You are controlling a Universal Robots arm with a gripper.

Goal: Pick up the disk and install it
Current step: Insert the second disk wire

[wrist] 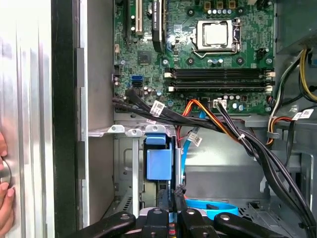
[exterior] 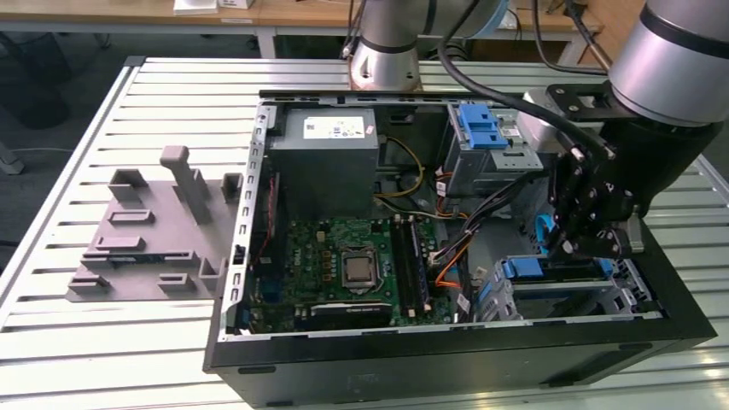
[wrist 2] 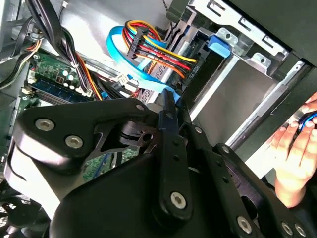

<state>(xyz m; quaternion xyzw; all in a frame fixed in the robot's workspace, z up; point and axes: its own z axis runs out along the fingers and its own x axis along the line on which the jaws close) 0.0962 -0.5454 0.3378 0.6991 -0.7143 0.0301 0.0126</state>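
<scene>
The disk sits upright in the drive bay at the case's front corner, and its blue carrier [wrist: 158, 162] [exterior: 535, 268] faces out of the metal cage. My gripper [wrist: 171, 194] [exterior: 595, 243] hangs right over that bay, its fingertips just short of the carrier's end. In both wrist views the two black fingers [wrist 2: 168, 116] are pressed together, with nothing that I can make out between them. Whether they touch the carrier I cannot tell. The drive's label is hidden.
The open computer case [exterior: 245, 256] lies on a slatted table with the motherboard [exterior: 353, 265] and a grey power supply [exterior: 330, 162] inside. Cable bundles [wrist: 233, 134] and a blue flat cable [wrist 2: 129, 59] cross near the bay. A second blue latch [exterior: 481, 128] sits on the upper cage. A grey fixture [exterior: 154, 231] lies at the exterior view's left. A person's hand [wrist 2: 294, 153] is beside the case.
</scene>
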